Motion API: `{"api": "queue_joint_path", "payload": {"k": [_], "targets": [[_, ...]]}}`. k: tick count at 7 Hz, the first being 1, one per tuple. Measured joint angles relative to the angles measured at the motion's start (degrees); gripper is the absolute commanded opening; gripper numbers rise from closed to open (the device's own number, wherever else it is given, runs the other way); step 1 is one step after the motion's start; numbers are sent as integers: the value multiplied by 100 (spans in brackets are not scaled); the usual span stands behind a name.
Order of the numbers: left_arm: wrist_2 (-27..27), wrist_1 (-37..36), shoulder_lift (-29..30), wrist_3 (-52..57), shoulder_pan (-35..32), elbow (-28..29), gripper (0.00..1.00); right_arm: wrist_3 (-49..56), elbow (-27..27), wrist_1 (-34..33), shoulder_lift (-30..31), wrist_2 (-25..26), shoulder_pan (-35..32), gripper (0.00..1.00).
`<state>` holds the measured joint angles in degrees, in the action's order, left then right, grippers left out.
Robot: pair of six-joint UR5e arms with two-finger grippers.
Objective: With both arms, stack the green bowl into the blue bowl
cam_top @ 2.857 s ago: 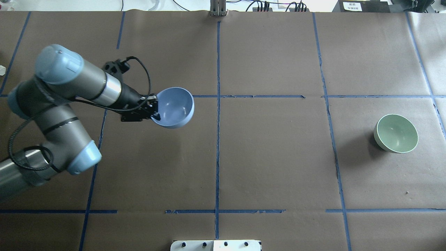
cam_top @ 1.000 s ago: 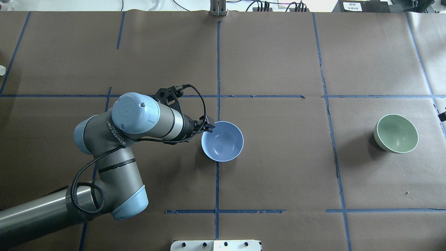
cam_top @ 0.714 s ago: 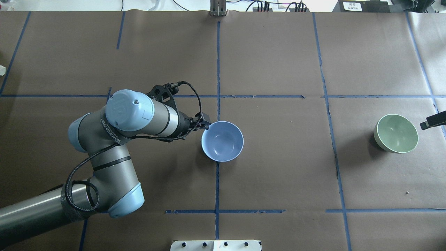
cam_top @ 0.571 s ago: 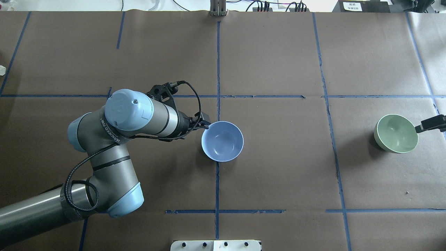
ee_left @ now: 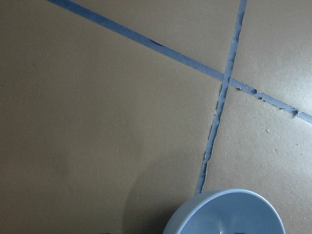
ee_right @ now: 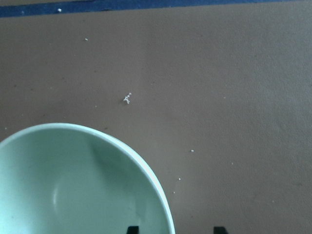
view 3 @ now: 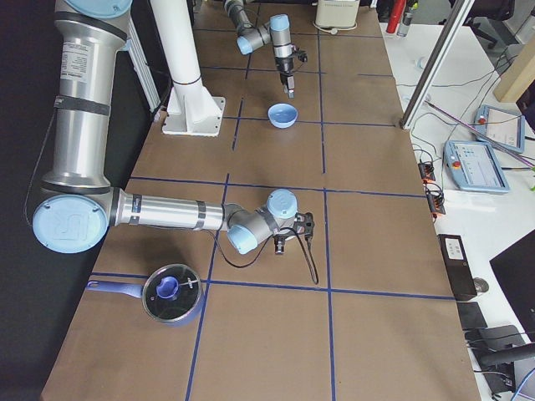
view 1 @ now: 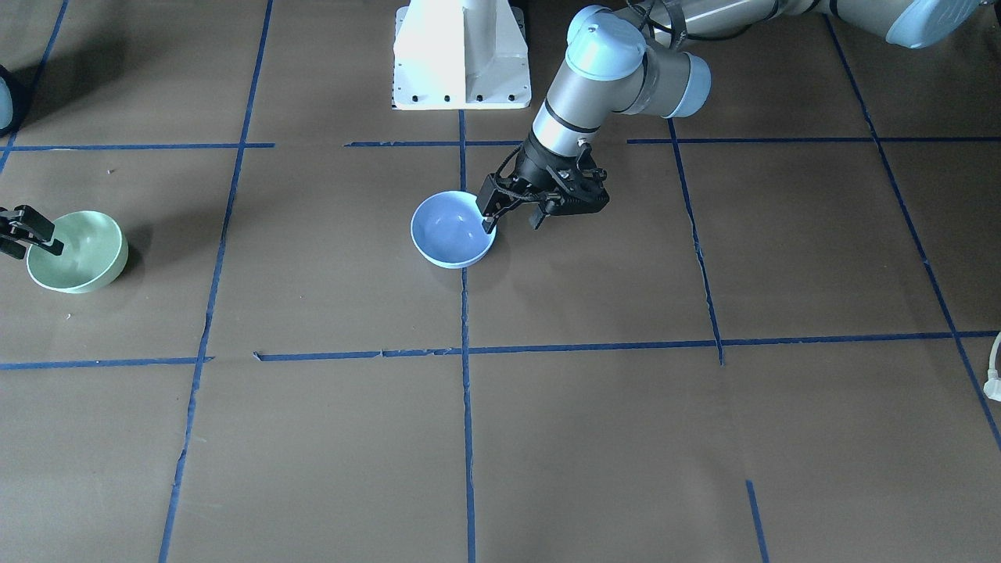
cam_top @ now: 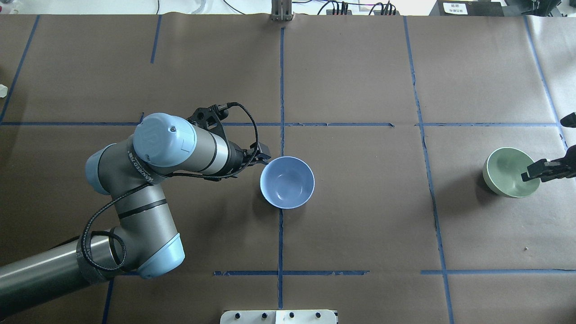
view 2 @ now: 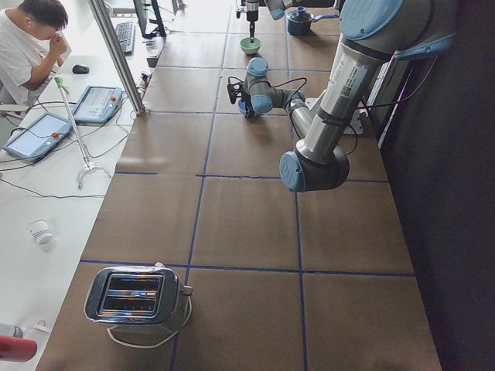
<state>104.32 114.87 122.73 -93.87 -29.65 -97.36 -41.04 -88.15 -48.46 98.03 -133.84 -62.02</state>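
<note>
The blue bowl point(cam_top: 287, 182) stands upright at the table's middle; it also shows in the front view point(view 1: 452, 229) and at the bottom of the left wrist view point(ee_left: 229, 214). My left gripper point(cam_top: 264, 158) point(view 1: 512, 224) is open and empty, just beside its rim. The green bowl point(cam_top: 507, 172) point(view 1: 77, 252) stands upright at the far right. My right gripper point(cam_top: 533, 173) point(view 1: 25, 234) is open at the bowl's right rim. In the right wrist view its fingertips point(ee_right: 132, 228) straddle the rim of the green bowl point(ee_right: 73, 185), one inside and one outside.
The robot's white base point(view 1: 461, 55) is at the near table edge. A lidded pot point(view 3: 171, 292) sits beyond the right arm, and a toaster point(view 2: 139, 295) at the table's left end. Blue tape lines point(cam_top: 281, 90) cross the brown table paper.
The left arm carried the blue bowl to the table's middle, set it down, let go and drew back a little. The right gripper came in from the right to the green bowl's rim.
</note>
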Motion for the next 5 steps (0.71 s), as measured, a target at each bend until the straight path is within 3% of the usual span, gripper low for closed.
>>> {"api": "queue_joint_path", "payload": {"k": [3, 5], "targets": [[43, 0, -327, 6, -384, -838, 88, -737, -382, -1, -425, 70, 417, 0], [66, 0, -689, 8, -642, -1311, 94, -2429, -1030, -59, -1393, 363, 1343, 0]]}}
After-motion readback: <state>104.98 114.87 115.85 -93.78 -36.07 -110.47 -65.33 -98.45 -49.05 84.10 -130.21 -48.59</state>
